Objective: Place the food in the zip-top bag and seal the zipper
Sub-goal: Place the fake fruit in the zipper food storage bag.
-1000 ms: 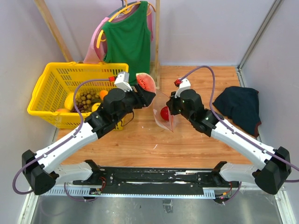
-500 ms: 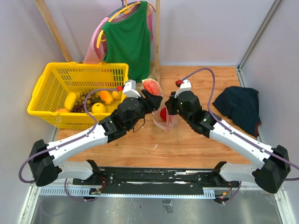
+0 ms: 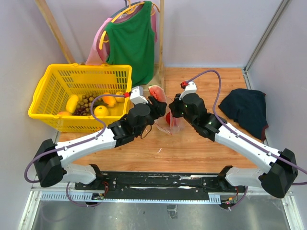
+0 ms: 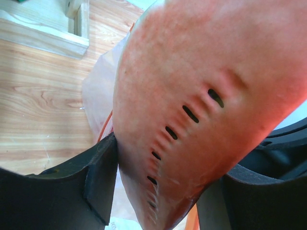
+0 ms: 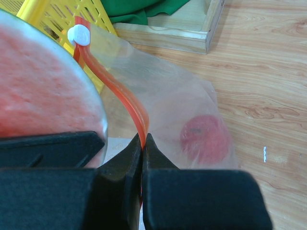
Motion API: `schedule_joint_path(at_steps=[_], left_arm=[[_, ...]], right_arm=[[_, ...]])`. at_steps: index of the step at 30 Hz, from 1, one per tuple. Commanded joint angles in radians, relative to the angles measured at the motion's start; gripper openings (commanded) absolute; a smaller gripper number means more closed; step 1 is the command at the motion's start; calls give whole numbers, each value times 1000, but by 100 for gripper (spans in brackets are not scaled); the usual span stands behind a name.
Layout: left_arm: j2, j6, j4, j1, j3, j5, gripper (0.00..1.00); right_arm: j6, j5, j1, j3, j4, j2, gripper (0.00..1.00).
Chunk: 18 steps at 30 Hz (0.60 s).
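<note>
Both arms are reaching inward and meeting over the middle of the wooden table (image 3: pixel 192 151), elbows bent low. The left gripper (image 3: pixel 154 101) is clamping a toy watermelon slice (image 3: pixel 157 92) between partly spread fingers (image 4: pixel 98 179) and holding its red flesh right beside the mouth of the zip-top bag (image 5: pixel 182 96). Whether the slice has passed inside cannot be told. The right gripper (image 3: pixel 172 109), pressed fully together, is pinching the red-orange zipper (image 5: pixel 112 86) and lifting that edge of the clear bag, with the rest draping down toward the table. A white slider (image 5: pixel 78 36) is sitting at the strip's far end. A round red fruit (image 5: pixel 204 138) is lying inside the bag, showing through the plastic. To the left, a yellow basket (image 3: pixel 48 98) is holding more food, yellow and orange pieces and a bunch of grapes (image 3: pixel 86 102). A navy cloth heap (image 3: pixel 245 108) is lying well apart on the right. A green shirt (image 3: pixel 130 40) is hanging at the back, and nothing is blocking either arm.
</note>
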Motion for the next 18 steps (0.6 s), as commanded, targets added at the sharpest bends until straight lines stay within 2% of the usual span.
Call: schedule_joint_path(at_steps=[1, 11, 18], left_arm=[[20, -5, -36, -10, 11, -42, 29], [24, -12, -83, -19, 3, -21, 42], [15, -12, -112, -20, 9, -1, 63]], right_arm=[[4, 7, 14, 5, 36, 2, 1], [4, 12, 13, 0, 42, -2, 1], [3, 13, 13, -5, 50, -5, 1]])
